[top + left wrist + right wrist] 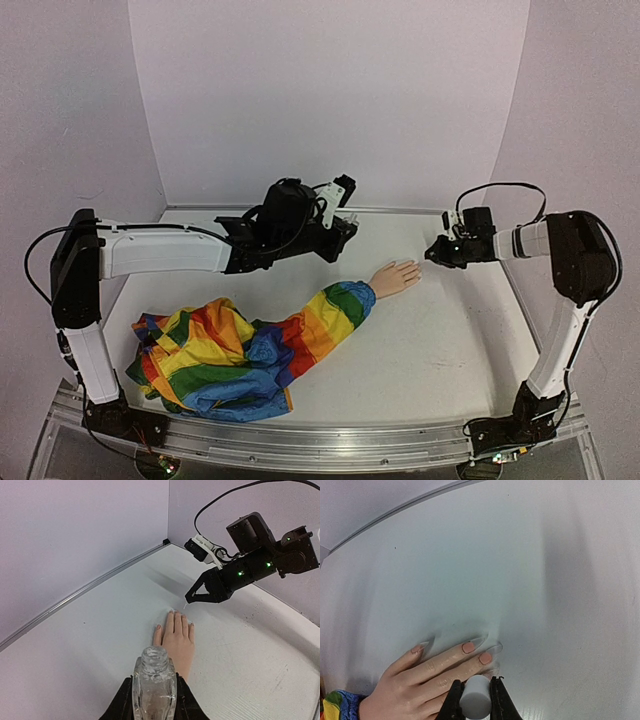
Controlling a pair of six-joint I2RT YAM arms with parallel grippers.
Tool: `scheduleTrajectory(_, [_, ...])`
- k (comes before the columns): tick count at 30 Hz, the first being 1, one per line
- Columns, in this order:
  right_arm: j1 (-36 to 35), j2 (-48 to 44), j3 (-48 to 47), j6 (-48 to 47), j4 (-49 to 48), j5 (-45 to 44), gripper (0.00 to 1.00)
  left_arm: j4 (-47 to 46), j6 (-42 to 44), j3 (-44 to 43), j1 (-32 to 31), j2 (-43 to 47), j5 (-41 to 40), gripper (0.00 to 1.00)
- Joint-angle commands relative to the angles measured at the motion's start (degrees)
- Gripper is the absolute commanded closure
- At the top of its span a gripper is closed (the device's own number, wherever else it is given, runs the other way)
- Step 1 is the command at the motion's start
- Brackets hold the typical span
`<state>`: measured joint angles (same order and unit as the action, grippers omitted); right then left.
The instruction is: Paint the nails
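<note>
One mannequin hand point(395, 277) lies flat on the table point(440, 340), poking from one rainbow sleeve point(230, 350). Four nails point(468, 647) show in the right wrist view, two coated pink. Right gripper point(474, 689) hovers at the fingertips, clamped on one grey cap point(474, 704). Left gripper point(154, 692) squeezes one clear, open-mouthed bottle point(153, 672).

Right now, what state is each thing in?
Bottle: open, no cap, gripped by left end effector.
Grey cap: clamped in right end effector, at the fingertips.
Mannequin hand: flat, palm down, fingers extended.
Nails: two look pink.
Sleeve: crumpled.
</note>
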<state>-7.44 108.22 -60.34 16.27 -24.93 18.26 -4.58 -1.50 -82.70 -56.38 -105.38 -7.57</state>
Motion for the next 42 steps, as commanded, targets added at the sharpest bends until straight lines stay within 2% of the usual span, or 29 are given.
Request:
scheduleTrajectory(1, [-0.1, 0.7, -0.3, -0.6, 0.9, 0.7, 1.00, -3.4, 0.1, -0.6, -0.2, 3.9, 0.2, 1.00])
scheduleTrajectory(42, [-0.7, 4.6, -1.9, 0.0, -0.4, 0.2, 1.00, -3.3, 0.4, -0.5, -0.2, 3.6, -0.1, 1.00])
